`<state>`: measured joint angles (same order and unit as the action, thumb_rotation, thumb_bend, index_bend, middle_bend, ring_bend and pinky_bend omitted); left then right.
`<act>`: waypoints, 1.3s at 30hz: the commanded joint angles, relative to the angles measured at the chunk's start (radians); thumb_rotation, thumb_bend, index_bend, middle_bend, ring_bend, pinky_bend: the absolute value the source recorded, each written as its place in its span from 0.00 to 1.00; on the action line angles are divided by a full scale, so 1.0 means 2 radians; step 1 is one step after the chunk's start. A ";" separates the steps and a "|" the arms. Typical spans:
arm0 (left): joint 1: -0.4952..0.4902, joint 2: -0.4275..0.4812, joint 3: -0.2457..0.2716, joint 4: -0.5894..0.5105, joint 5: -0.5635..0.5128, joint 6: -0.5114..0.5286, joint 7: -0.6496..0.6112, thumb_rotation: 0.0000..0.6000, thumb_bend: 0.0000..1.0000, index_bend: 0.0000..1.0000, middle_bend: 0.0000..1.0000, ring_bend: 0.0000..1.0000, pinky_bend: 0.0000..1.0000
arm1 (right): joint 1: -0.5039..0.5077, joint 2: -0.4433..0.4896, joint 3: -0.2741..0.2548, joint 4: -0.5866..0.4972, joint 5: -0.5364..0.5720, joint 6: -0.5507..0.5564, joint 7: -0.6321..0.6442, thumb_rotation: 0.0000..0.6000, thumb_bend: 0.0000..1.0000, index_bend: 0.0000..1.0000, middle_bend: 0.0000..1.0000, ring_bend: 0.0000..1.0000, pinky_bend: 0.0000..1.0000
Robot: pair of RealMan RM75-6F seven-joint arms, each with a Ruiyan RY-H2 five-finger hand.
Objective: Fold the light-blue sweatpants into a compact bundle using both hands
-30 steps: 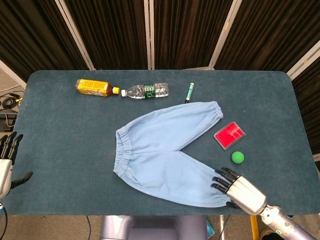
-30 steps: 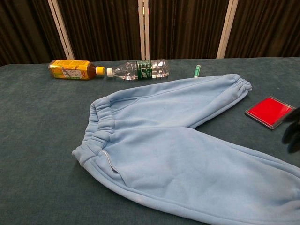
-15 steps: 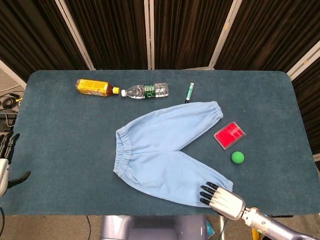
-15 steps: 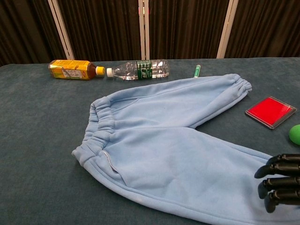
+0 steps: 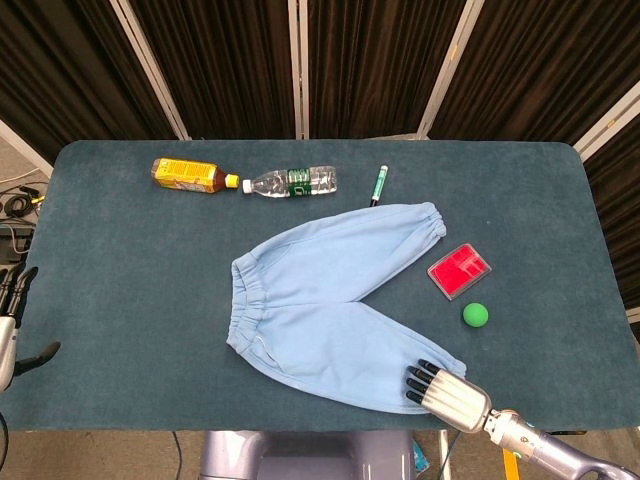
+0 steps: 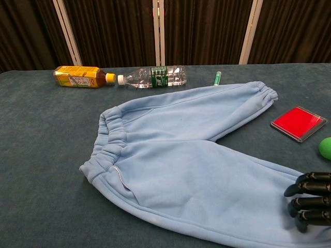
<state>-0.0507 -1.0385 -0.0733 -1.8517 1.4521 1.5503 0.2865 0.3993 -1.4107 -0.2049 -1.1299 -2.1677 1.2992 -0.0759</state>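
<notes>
The light-blue sweatpants (image 5: 330, 300) lie flat and unfolded on the table, legs spread in a V. The waistband is at the left and both cuffs point right. In the chest view the sweatpants (image 6: 181, 155) fill the middle. My right hand (image 5: 447, 396) is at the table's near edge, its dark fingers resting on top of the near leg's cuff. The chest view shows this right hand (image 6: 313, 205) at the lower right, fingers side by side and pointing left, with no cloth gathered in them. My left hand (image 5: 8, 328) hangs off the table's left edge, fingers apart, holding nothing.
On the dark-teal table (image 5: 120, 270) an orange-labelled bottle (image 5: 188, 175) and a clear water bottle (image 5: 292, 182) lie at the back. A green pen (image 5: 379, 185) lies by the far cuff. A red flat box (image 5: 460, 270) and a green ball (image 5: 475, 315) sit right of the legs.
My right hand has drawn back toward the near edge and dropped onto the near leg's cuff. My left hand has stayed at the left edge. The sweatpants have not moved.
</notes>
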 commanded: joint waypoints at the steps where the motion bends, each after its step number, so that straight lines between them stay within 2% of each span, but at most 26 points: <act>1: 0.000 0.000 0.000 0.000 0.000 0.000 0.000 1.00 0.00 0.00 0.00 0.00 0.00 | -0.001 -0.006 -0.004 0.010 0.003 0.009 0.000 1.00 0.28 0.48 0.39 0.27 0.29; 3: 0.000 0.000 0.000 0.000 0.000 0.000 -0.001 1.00 0.00 0.00 0.00 0.00 0.00 | -0.002 -0.009 -0.005 0.015 0.008 0.020 0.014 1.00 0.35 0.52 0.43 0.31 0.31; 8: -0.002 -0.002 0.002 0.002 -0.002 -0.005 0.001 1.00 0.00 0.00 0.00 0.00 0.00 | -0.007 -0.016 -0.009 0.020 0.029 0.041 0.056 1.00 0.42 0.56 0.47 0.35 0.33; 16: -0.013 -0.008 0.006 0.013 0.004 -0.025 0.000 1.00 0.00 0.00 0.00 0.00 0.00 | -0.012 -0.024 -0.007 0.013 0.059 0.063 0.108 1.00 0.43 0.63 0.56 0.45 0.45; 19: -0.026 -0.015 0.014 0.023 0.030 -0.042 -0.013 1.00 0.00 0.03 0.01 0.04 0.07 | -0.014 -0.025 -0.002 0.009 0.071 0.073 0.124 1.00 0.43 0.64 0.59 0.48 0.47; 23: -0.053 -0.038 0.023 0.068 0.091 -0.059 -0.042 1.00 0.00 0.19 0.10 0.15 0.20 | -0.013 -0.021 0.001 -0.004 0.082 0.076 0.132 1.00 0.43 0.65 0.60 0.49 0.47; 28: -0.100 -0.066 0.032 0.111 0.144 -0.105 -0.060 1.00 0.00 0.21 0.13 0.25 0.33 | -0.009 -0.012 0.002 -0.028 0.092 0.072 0.136 1.00 0.44 0.65 0.60 0.49 0.47; 32: -0.135 -0.091 0.038 0.142 0.178 -0.139 -0.063 1.00 0.01 0.24 0.13 0.25 0.33 | -0.009 -0.007 0.004 -0.042 0.099 0.068 0.132 1.00 0.49 0.65 0.60 0.49 0.47; 36: -0.175 -0.144 0.046 0.208 0.217 -0.160 -0.090 1.00 0.14 0.26 0.13 0.20 0.30 | -0.008 -0.001 0.002 -0.057 0.102 0.064 0.126 1.00 0.51 0.65 0.60 0.49 0.48; 39: -0.201 -0.194 0.053 0.264 0.242 -0.174 -0.098 1.00 0.17 0.26 0.12 0.17 0.26 | -0.007 0.005 0.000 -0.066 0.103 0.060 0.123 1.00 0.51 0.65 0.60 0.49 0.48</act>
<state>-0.3926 -1.3316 0.0142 -1.4268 1.8801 1.2415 0.1121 0.3842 -1.4052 -0.2026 -1.2554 -1.9630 1.4227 0.1728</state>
